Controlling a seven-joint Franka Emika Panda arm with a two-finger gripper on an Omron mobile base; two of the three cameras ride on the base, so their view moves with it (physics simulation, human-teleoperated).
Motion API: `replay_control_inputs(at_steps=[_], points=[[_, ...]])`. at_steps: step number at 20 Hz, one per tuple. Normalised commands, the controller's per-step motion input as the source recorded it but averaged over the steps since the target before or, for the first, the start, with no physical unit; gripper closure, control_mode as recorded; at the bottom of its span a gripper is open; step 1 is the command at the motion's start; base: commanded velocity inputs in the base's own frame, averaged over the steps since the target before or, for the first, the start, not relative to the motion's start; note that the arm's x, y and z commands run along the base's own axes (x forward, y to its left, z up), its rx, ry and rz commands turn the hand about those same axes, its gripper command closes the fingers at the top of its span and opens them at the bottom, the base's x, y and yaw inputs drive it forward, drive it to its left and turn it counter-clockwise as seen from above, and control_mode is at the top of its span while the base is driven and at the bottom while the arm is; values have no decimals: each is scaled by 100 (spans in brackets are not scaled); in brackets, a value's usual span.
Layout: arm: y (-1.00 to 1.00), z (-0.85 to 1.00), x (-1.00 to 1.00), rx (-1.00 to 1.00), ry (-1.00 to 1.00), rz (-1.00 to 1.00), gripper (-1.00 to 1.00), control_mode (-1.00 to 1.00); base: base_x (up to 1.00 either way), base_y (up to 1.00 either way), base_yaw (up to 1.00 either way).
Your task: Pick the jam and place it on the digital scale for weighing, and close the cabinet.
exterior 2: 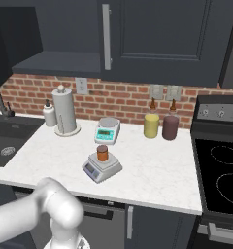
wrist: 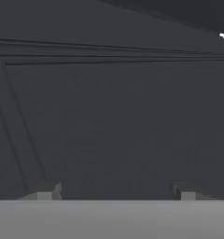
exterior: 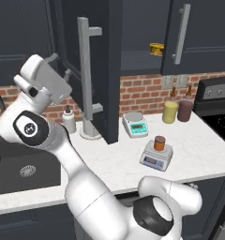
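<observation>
The jam [exterior: 160, 143] [exterior 2: 102, 153], a small orange-brown jar with a darker lid, stands upright on the digital scale [exterior: 153, 162] [exterior 2: 94, 169] in the middle of the counter. The cabinet's left door [exterior: 105, 56] hangs wide open, its long silver handle [exterior: 85, 70] facing me. My gripper [exterior: 60, 65] [wrist: 116, 190] is raised at the left of that door, close to its dark panel [wrist: 114, 116]. Its fingertips [wrist: 48, 190] stand apart with nothing between them. The right door [exterior 2: 152, 39] is shut.
A flat yellow tin [exterior: 156, 48] sits on the open shelf. Behind the jam are a white round-platter scale [exterior: 135, 124], a pale yellow canister [exterior: 169, 112] and a dark canister [exterior: 185, 111]. Paper towels [exterior 2: 64, 112], a soap bottle [exterior 2: 49, 114] and the sink [exterior: 20, 168] lie left; the stove [exterior 2: 220, 160] lies right.
</observation>
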Motion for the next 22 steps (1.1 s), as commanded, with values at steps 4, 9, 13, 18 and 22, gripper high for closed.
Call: replay_control_inputs(at_steps=[4, 9, 13, 18, 22], points=[[-84, 0, 48, 8, 68, 29, -100, -100, 0, 0, 0], [-91, 0, 50, 13, 47, 30, -100, -100, 0, 0, 0], [-100, 0, 23, 17, 20, 33, -100, -100, 0, 0, 0], [-95, 0, 37, 18, 16, 36, -100, -100, 0, 0, 0], [-80, 0, 62, 17, 7, 33, -100, -100, 0, 0, 0]])
